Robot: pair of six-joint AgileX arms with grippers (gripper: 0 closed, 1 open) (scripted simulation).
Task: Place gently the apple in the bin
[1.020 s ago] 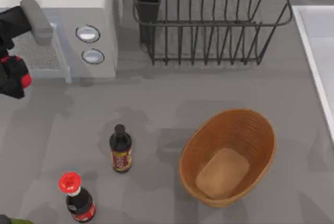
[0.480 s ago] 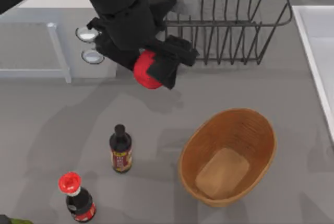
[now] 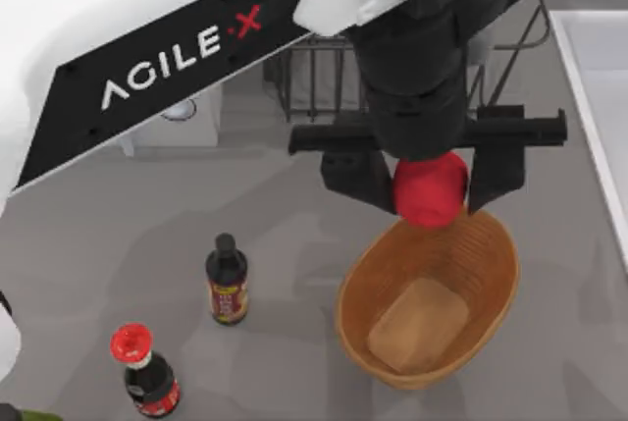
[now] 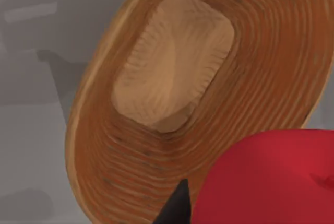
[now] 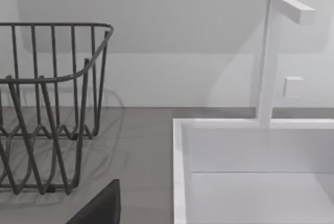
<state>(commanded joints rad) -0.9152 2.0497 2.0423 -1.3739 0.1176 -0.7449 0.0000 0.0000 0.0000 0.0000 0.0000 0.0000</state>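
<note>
Top view: the left pincer [image 3: 429,184] was seen over the far rim of the bin [image 3: 365,279] — its fingers [image 3: 359,172] closed against both sides of the apple [image 3: 429,191].
Apple: held in the air above the bin's edge, not resting on anything.
Bin: stood on the counter [image 3: 118,235], right of centre — nothing lay on its tan base.
Left wrist view: the apple [image 4: 271,182] was shown beside the bin's [image 4: 99,145] ribbed wall.
Counter: two dark bottles [image 3: 227,280] stood well left of the bin.
</note>
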